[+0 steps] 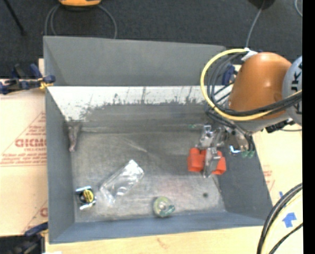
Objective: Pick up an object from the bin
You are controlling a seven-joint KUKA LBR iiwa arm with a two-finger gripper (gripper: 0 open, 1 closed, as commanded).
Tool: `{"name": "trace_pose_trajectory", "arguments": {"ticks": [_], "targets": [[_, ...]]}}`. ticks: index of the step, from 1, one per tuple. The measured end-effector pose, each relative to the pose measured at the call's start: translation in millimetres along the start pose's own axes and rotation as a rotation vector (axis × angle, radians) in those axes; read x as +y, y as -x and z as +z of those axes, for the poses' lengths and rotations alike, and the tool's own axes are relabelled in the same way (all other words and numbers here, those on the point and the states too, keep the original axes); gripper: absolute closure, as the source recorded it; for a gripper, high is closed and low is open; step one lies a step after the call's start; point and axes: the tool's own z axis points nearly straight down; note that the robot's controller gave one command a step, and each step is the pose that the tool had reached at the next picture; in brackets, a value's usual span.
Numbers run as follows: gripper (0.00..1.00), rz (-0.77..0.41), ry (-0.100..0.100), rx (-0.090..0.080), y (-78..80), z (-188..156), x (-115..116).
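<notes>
Orange domed cover [258,83] on the robot's wrist sits highest, at the right of the frame, ringed by yellow and black cables. Beneath it the metal gripper [210,157] comes down onto a red blocky object [195,161] on the floor of the grey metal bin [146,67], right of centre. Red shows on both sides of the gripper. How wide the gripper stands cannot be told. Toward the lower left lie a crumpled clear plastic bag [121,180] and a small yellow-and-black item [85,196]. A greenish round thing [161,206] rests near the front wall.
</notes>
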Motion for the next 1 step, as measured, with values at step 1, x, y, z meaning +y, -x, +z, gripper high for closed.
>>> {"name": "trace_pose_trajectory", "arguments": {"ticks": [1], "targets": [[1.00, 0.009, 0.000, -0.009, 9.9, -42.3, 5.2]]}}
